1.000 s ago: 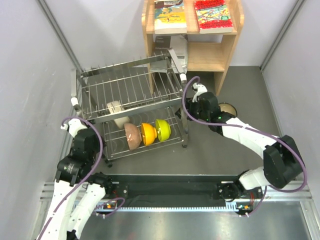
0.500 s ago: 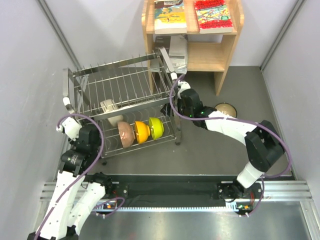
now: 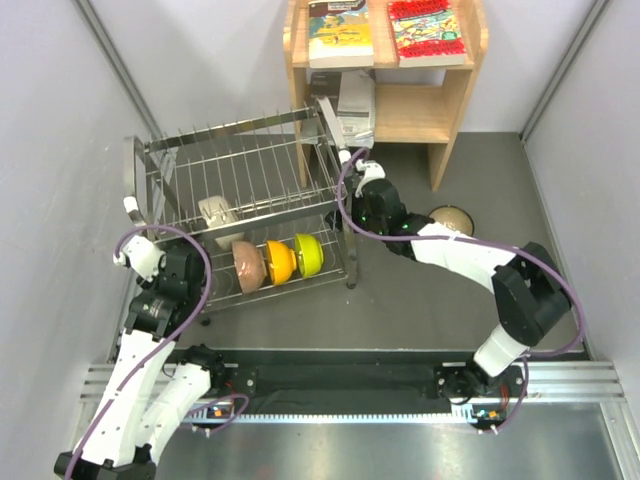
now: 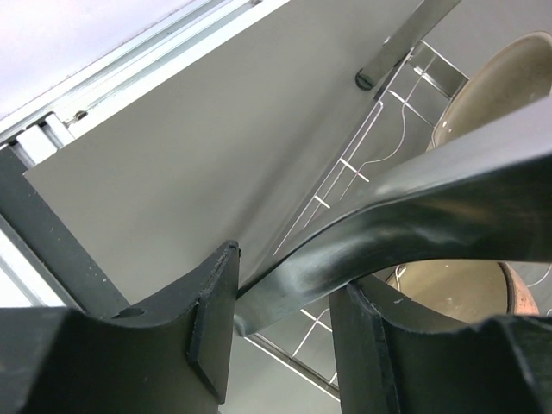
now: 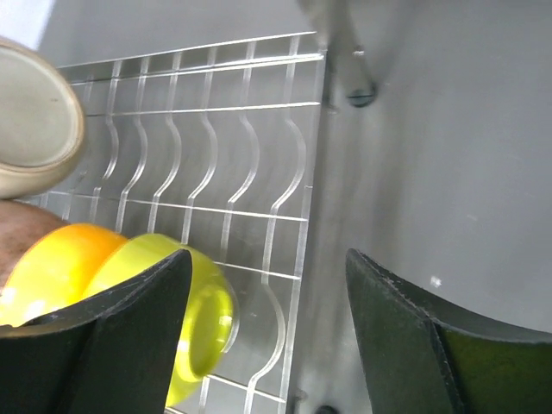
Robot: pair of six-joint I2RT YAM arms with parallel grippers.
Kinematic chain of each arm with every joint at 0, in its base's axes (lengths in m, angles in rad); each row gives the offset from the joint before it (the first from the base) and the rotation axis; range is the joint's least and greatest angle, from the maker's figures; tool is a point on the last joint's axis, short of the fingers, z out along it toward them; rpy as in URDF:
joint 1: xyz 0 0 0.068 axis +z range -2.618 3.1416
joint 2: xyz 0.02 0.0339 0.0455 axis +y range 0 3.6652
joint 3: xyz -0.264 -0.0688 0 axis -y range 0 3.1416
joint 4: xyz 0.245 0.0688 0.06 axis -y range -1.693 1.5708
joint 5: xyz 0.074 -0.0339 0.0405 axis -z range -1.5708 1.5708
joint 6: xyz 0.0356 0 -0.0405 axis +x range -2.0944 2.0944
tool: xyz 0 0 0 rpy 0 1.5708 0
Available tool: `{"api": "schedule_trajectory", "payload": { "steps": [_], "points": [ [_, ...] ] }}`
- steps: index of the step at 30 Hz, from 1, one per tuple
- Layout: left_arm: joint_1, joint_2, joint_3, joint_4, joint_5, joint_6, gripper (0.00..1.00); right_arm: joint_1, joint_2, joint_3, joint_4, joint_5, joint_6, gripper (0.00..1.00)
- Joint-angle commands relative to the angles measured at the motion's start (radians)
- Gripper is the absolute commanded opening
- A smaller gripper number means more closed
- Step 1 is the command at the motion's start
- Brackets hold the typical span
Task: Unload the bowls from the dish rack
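My left gripper (image 4: 280,302) clamped on dish rack (image 3: 250,170) side handle (image 4: 414,198). My right gripper (image 5: 267,267): fingers apart, straddling rack edge; yellow-green bowl (image 5: 194,302) beside left finger.

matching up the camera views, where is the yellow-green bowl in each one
top external: the round yellow-green bowl stands on edge at the right end of the row on the lower tier.
left wrist: not in it.
right wrist: lower left, beside the round orange bowl.
shared landmark: the shiny steel wire dish rack.
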Motion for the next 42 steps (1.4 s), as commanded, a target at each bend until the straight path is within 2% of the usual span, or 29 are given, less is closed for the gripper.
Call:
{"api": "schedule_trajectory", "payload": {
  "steps": [1, 2, 4, 5, 13, 20, 22, 23, 24, 25, 29, 31, 34, 36, 38, 42],
  "points": [
    [0.013, -0.032, 0.046, 0.017, -0.178, -0.051, 0.00, 0.011, -0.140, -0.058, -0.056, 0.049, -0.042, 0.73],
    [0.013, -0.039, 0.046, 0.017, -0.181, -0.043, 0.00, 0.004, -0.177, -0.071, -0.056, 0.059, -0.045, 0.74],
    [0.013, -0.050, 0.043, 0.023, -0.183, -0.029, 0.00, -0.018, -0.212, -0.109, -0.093, 0.082, -0.051, 0.92],
    [0.013, -0.049, 0.042, 0.025, -0.181, -0.023, 0.00, -0.030, -0.246, -0.121, -0.096, 0.089, -0.056, 0.93],
    [0.013, -0.047, 0.012, 0.061, -0.129, -0.002, 0.00, -0.191, -0.337, -0.216, -0.116, 0.085, -0.062, 0.91],
    [0.013, -0.044, 0.008, 0.089, -0.106, 0.021, 0.00, -0.187, -0.485, -0.287, -0.151, 0.024, -0.088, 0.77],
    [0.013, -0.039, 0.008, 0.092, -0.103, 0.021, 0.00, -0.113, -0.539, -0.313, -0.184, 0.026, -0.088, 0.74],
    [0.013, -0.038, 0.006, 0.091, -0.101, 0.021, 0.00, -0.075, -0.604, -0.321, -0.194, 0.078, -0.087, 0.72],
    [0.013, -0.036, 0.006, 0.092, -0.098, 0.023, 0.00, -0.002, -0.640, -0.339, -0.206, 0.112, -0.085, 0.69],
    [0.013, -0.035, 0.003, 0.098, -0.097, 0.027, 0.00, 0.022, -0.677, -0.347, -0.240, 0.134, -0.065, 0.63],
    [0.013, -0.030, -0.004, 0.115, -0.081, 0.031, 0.00, 0.057, -0.862, -0.399, -0.284, 0.135, -0.016, 0.50],
    [0.013, -0.030, -0.009, 0.127, -0.068, 0.032, 0.00, 0.066, -0.884, -0.417, -0.284, 0.122, -0.007, 0.47],
    [0.013, -0.026, -0.014, 0.130, -0.054, 0.023, 0.00, 0.094, -0.842, -0.428, -0.246, 0.100, -0.014, 0.63],
    [0.013, -0.026, -0.018, 0.135, -0.048, 0.021, 0.00, 0.128, -0.763, -0.425, -0.217, 0.108, -0.014, 0.65],
    [0.013, -0.027, -0.015, 0.132, -0.048, 0.023, 0.00, 0.157, -0.696, -0.405, -0.182, 0.124, -0.015, 0.72],
    [0.013, -0.036, 0.000, 0.118, -0.064, 0.035, 0.00, 0.208, -0.608, -0.376, -0.143, 0.169, -0.014, 0.75]
  ]
}}
